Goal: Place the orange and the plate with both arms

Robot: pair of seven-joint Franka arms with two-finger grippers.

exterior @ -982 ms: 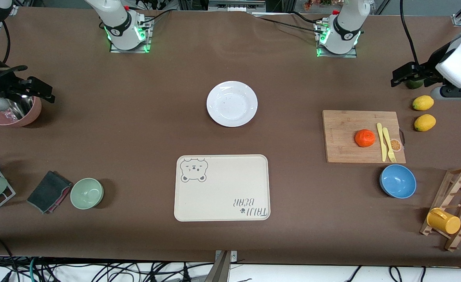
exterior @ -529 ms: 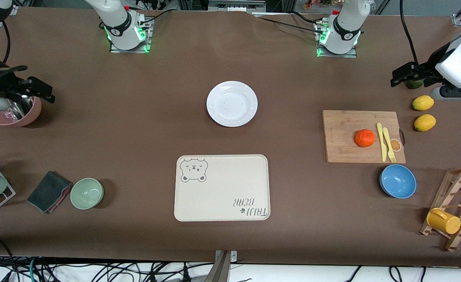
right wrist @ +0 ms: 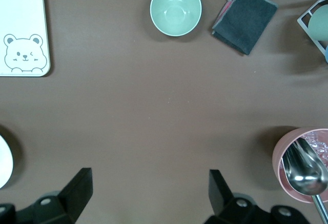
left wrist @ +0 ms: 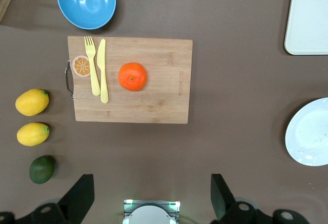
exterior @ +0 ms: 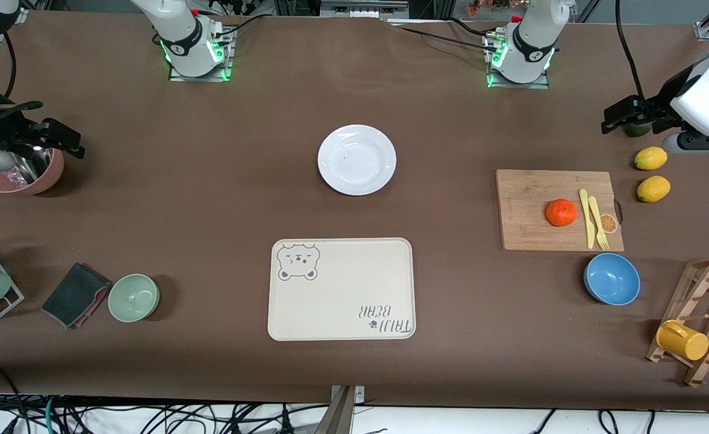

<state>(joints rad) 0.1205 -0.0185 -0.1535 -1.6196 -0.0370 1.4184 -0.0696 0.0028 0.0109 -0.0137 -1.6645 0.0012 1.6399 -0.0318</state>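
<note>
the orange (exterior: 561,212) rests on the wooden cutting board (exterior: 529,205), just beside the yellow knife (exterior: 585,217) and fork (exterior: 597,222). the plate (exterior: 356,160) lies on the table, well apart from the board toward the right arm's end, and farther from the front camera than the bear tray (exterior: 341,289). the left gripper (exterior: 622,114) hovers over the table near the lemons (exterior: 650,158), fingers spread, holding nothing. the right gripper (exterior: 59,138) hovers by the pink bowl (exterior: 23,175), fingers spread, holding nothing.
</note>
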